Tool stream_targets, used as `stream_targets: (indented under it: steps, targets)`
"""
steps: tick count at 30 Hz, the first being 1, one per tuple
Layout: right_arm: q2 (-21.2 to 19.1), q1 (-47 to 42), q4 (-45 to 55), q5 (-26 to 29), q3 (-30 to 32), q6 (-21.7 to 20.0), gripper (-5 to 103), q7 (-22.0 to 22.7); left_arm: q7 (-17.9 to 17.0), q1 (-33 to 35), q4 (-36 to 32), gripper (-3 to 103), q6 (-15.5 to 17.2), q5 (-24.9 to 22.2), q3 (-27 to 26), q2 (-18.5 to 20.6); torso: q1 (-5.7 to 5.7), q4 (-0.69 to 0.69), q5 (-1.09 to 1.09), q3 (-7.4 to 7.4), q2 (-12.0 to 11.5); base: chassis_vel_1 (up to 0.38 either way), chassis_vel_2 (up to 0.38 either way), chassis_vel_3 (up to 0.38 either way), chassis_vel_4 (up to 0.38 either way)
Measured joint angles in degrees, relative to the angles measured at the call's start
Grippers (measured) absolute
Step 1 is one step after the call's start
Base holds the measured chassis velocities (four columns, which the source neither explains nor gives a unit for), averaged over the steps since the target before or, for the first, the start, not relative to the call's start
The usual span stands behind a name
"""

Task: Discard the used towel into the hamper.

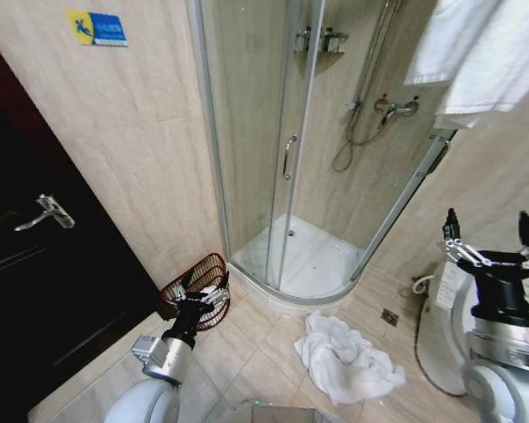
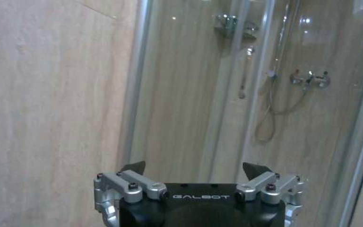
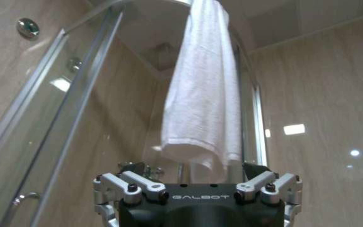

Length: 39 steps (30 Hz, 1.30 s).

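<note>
The used towel [image 1: 348,357], white and crumpled, lies on the tiled floor in front of the shower. The hamper [image 1: 187,280], a dark reddish-brown wire basket, leans by the wall left of the shower base. My left gripper [image 1: 204,285] is low, just in front of the hamper, and it is open and holds nothing [image 2: 195,169]. My right gripper [image 1: 488,231] is raised at the right, above and to the right of the towel, also open and holding nothing [image 3: 195,170].
A glass shower cabin [image 1: 286,150] fills the corner ahead. A dark door [image 1: 35,264] with a metal handle stands at the left. A white fixture [image 1: 441,326] is on the floor at the right, near a floor drain [image 1: 389,316]. Clean white towels [image 3: 203,94] hang overhead.
</note>
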Motion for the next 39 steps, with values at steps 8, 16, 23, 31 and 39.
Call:
stream_targets:
  steps: [8,16,23,31,39]
  targets:
    - [0.3,0.2,-0.4,-0.4,-0.4,0.2,100,-0.3,0.0,0.0,0.0,100,0.0,0.0,0.0,0.0,0.0,0.0,0.07,0.0,0.0,-0.18,-0.177,0.178,0.178]
    - [0.0,0.7,-0.7,-0.4,-0.4,0.2,100,-0.5,0.0,0.0,0.0,100,0.0,0.0,0.0,0.0,0.0,0.0,0.02,0.0,0.0,-0.146,-0.138,0.137,0.155]
    - [-0.1,0.6,-0.8,-0.2,-0.3,0.2,100,-1.0,0.0,0.0,0.0,100,0.0,0.0,0.0,0.0,0.01,0.0,0.01,0.0,0.0,-0.098,-0.091,0.086,0.083]
    - [-0.3,0.5,-0.9,0.3,-0.2,0.3,100,-1.4,0.0,0.0,0.0,100,0.0,0.0,0.0,0.0,0.0,0.0,0.02,0.0,0.0,-0.088,-0.09,0.1,0.102]
    - [-0.5,0.9,-0.9,0.4,-0.4,1.1,100,-1.4,0.0,0.0,0.0,100,0.0,0.0,0.0,0.0,0.02,-0.01,0.06,0.0,0.0,-0.136,-0.12,0.115,0.097]
